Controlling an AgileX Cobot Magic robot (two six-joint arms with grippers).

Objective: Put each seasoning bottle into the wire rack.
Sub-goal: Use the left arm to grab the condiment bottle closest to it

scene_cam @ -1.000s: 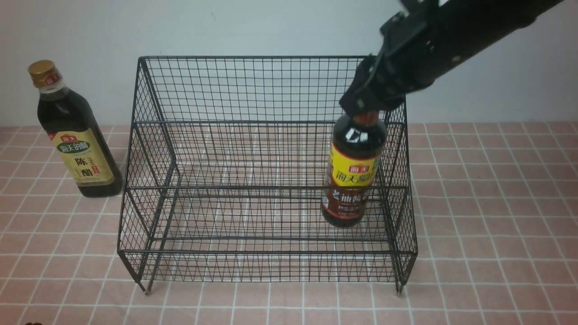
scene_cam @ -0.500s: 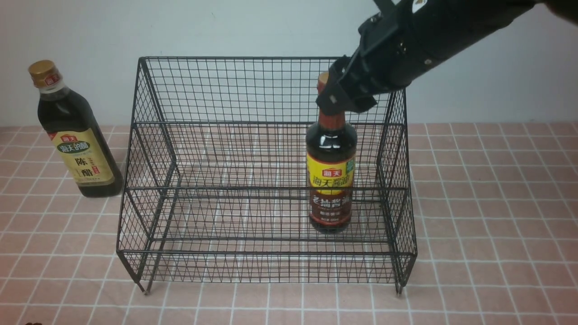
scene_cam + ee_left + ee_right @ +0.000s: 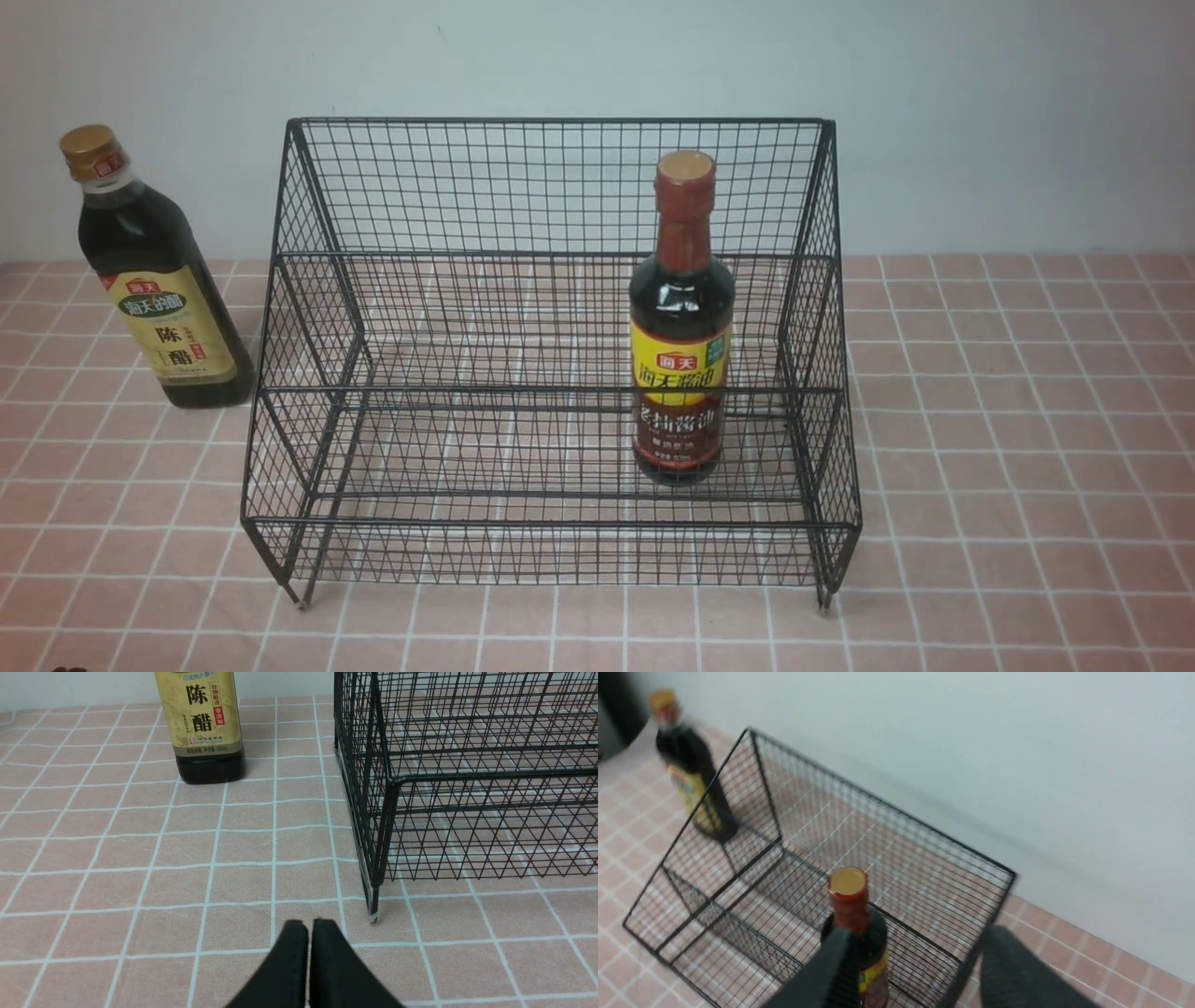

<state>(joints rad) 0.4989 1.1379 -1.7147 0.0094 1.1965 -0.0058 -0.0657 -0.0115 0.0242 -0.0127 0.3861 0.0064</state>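
We have the soy sauce bottle [image 3: 681,373] standing upright inside the wire rack [image 3: 551,389], toward the rack's right side edge, behind its front crossbars. Our vinegar bottle [image 3: 159,289] with the gold cap stands on the checked tablecloth [image 3: 1008,467], outside the rack and near its left side edge. Our right gripper [image 3: 920,961] is released, its fingers spread apart and holding nothing, and it is off the soy sauce bottle. Our left gripper [image 3: 308,961] is clenched with nothing between its tips, above the cloth near the rack's front left corner.
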